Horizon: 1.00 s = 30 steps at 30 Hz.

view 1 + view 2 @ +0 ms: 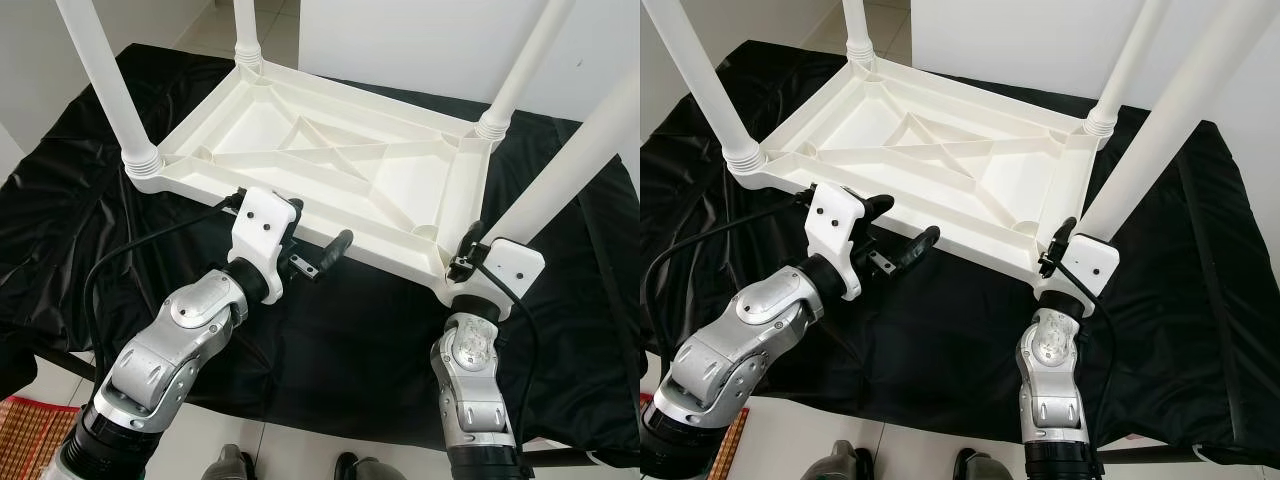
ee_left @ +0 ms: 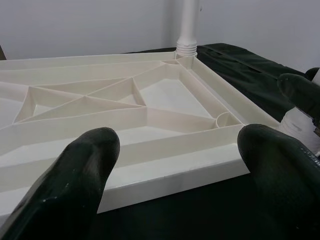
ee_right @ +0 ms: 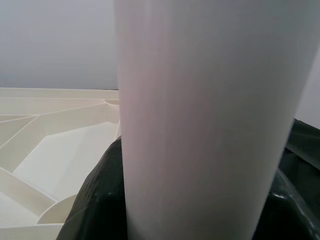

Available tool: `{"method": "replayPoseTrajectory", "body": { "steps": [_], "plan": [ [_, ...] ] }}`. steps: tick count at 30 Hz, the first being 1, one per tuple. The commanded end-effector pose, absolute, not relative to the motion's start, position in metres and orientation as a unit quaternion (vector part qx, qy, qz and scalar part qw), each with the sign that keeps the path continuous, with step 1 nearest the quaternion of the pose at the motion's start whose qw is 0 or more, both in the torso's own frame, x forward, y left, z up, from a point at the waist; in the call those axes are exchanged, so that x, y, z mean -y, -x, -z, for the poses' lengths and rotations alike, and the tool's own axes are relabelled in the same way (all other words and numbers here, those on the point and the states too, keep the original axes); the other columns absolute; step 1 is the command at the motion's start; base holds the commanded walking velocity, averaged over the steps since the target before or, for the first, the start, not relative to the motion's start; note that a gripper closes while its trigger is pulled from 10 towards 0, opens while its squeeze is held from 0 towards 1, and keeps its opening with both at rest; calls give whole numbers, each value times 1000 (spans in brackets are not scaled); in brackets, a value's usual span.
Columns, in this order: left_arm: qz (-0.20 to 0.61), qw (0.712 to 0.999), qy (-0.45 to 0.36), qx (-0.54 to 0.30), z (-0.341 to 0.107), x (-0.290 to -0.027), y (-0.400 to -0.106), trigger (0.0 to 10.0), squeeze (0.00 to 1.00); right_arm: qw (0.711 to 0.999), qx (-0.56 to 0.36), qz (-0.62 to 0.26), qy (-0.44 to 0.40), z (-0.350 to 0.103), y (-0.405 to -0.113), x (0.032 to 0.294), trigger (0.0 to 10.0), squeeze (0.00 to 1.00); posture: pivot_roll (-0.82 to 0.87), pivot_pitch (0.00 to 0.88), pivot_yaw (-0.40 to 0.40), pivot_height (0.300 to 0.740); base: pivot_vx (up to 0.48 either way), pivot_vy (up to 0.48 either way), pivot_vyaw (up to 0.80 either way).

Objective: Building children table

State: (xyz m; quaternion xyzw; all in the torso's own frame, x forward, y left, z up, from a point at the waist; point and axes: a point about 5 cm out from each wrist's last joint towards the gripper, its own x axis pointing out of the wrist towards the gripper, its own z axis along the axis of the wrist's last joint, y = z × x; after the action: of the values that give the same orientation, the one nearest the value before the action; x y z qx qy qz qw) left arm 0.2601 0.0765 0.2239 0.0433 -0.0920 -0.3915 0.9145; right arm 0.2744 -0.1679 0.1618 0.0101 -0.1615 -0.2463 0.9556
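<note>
Right wrist: fingers [image 3: 95, 200] gripping table leg [image 3: 205, 115].

Indoor home room: white walls [image 1: 420, 40], pale tiled floor [image 1: 215, 30], woven mat [image 1: 35, 425] at lower left.

No text, label, brand mark, number or sign can be read anywhere: the white plastic tabletop [image 1: 330, 170], its legs and the black cloth are all plain.
</note>
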Motion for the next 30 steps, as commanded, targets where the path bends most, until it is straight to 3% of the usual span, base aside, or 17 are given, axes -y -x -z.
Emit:
{"method": "replayPoseTrajectory", "body": {
  "steps": [1, 12, 30],
  "plan": [
    [431, 897, -45, 85, -222, -74, -255, 10000, 0, 960, 27, 280, -4, -107, -264, 183, 10000, 0, 85, 203, 1, 740, 0, 0, 0],
    [433, 896, -46, 87, -223, -73, -255, 10000, 0, 955, -2, 295, -37, -103, -271, 192, 10000, 0, 84, 202, 3, 740, 0, 0, 0],
    [434, 896, -46, 87, -223, -73, -255, 10000, 0, 946, -2, 322, -44, -101, -274, 185, 10000, 0, 88, 197, 0, 740, 0, 0, 0]
  ]
}}
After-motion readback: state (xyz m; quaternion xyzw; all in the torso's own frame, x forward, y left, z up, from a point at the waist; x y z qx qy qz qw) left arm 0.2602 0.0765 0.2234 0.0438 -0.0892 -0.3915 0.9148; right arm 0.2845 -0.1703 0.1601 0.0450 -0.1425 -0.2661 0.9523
